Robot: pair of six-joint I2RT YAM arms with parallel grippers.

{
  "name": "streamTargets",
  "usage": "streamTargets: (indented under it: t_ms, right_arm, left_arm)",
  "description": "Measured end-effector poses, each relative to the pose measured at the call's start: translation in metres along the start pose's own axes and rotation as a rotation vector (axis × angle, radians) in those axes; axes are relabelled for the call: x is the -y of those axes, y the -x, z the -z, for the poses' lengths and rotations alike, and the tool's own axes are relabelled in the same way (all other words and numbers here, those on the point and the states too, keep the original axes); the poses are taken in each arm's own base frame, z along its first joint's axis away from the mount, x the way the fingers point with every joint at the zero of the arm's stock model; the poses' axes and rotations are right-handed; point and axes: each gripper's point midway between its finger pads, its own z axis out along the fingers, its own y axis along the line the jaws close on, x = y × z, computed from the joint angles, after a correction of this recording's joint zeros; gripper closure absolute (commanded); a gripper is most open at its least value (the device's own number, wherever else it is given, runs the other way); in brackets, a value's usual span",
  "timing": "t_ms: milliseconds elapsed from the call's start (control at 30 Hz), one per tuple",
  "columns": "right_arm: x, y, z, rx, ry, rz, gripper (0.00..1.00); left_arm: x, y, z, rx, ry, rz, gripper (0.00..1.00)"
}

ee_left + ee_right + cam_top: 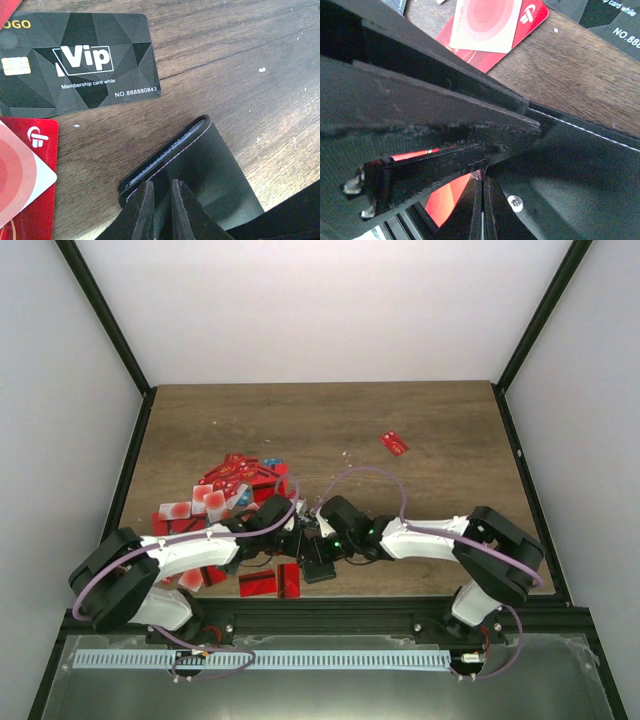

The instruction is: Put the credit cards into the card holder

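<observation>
Keeping the left gripper part open over the card holder. Holding the right gripper shut beside a red card. Heaped at ten o'clock, credit cards.

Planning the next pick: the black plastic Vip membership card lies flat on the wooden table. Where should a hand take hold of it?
Probably its short edge by the printed number: the black plastic Vip membership card is thin and flat, so pinch from above over that end, where bare wooden table surrounds it. Red plastic cards crowd the chip end.
</observation>
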Motion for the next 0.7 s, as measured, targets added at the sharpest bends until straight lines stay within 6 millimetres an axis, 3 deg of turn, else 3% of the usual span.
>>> streamTargets:
  t_ms: [700]
  right_arm:
    - [0.017,-0.009,0.006,-0.051,-0.113,-0.071,0.99]
  left_arm:
    - [-0.006,-0.004,-0.010,-0.015,0.019,-0.001,0.89]
